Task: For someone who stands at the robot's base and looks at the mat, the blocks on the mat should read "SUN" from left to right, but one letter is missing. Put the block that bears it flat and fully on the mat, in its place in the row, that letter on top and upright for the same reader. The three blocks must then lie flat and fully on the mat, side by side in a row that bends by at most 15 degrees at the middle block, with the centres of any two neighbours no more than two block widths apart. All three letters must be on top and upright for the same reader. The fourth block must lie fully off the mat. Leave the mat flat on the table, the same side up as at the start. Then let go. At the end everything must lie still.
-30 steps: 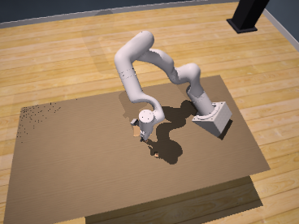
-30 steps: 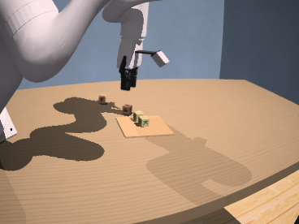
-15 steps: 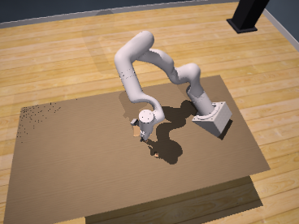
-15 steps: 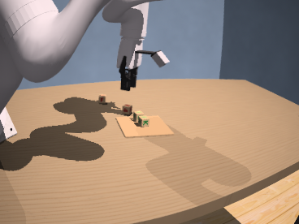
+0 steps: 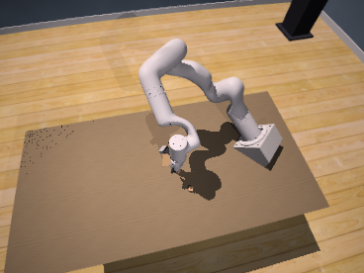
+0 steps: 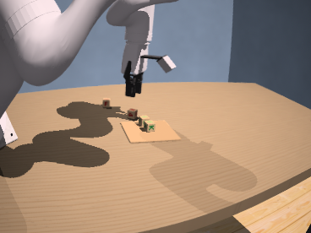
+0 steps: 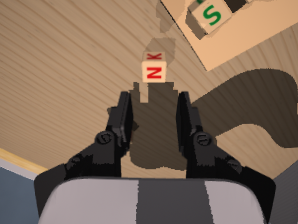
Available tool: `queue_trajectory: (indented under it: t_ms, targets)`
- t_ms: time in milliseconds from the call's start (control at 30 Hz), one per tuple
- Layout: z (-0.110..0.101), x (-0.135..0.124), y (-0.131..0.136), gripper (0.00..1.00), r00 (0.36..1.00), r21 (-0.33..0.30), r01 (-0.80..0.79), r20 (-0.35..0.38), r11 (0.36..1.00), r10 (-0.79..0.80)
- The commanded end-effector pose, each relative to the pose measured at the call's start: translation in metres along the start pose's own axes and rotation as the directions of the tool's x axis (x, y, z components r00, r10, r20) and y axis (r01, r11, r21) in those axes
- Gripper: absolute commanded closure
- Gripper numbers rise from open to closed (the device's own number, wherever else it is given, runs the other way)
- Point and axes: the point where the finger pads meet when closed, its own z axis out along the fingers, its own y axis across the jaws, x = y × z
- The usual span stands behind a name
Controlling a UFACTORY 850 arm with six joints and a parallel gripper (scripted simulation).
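Just beyond the fingertips in the wrist view, the N block [image 6: 132,113] [image 7: 154,71] sits on the table [image 5: 99,198] [image 6: 84,194] [image 7: 65,75], off the mat [image 5: 166,160] [image 6: 160,137] [image 7: 225,47] but near its edge. My gripper [image 5: 175,171] [image 6: 133,94] [image 7: 154,104] hangs above the table, jaws partly open, parallel, with nothing between them. I see N on the block's top.

Wood-grained table [image 5: 99,188] [image 6: 237,127] [image 7: 60,90] with a matt surface, a smooth, plain mat [image 6: 162,134] [image 7: 235,42], a smooth, white, plastic-looking arm [image 5: 158,99] [image 6: 38,42], and dark, matt, plastic-looking fingers on the tool [image 5: 176,169] [image 6: 133,94] [image 7: 154,100].
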Motion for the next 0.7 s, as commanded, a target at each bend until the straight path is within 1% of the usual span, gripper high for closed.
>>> queue_trajectory:
  t_ms: [0,100,600,667]
  targets:
    - [0.003,0.000,-0.001,0.58,1.000,0.001,-0.001,0.000,1.000,0.001]
    - [0.005,0.000,-0.001,0.58,1.000,0.001,-0.001,0.000,1.000,0.001]
    - [0.028,0.000,-0.001,0.58,1.000,0.001,-0.001,0.000,1.000,0.001]
    - [0.028,0.000,-0.001,0.58,1.000,0.001,-0.001,0.000,1.000,0.001]
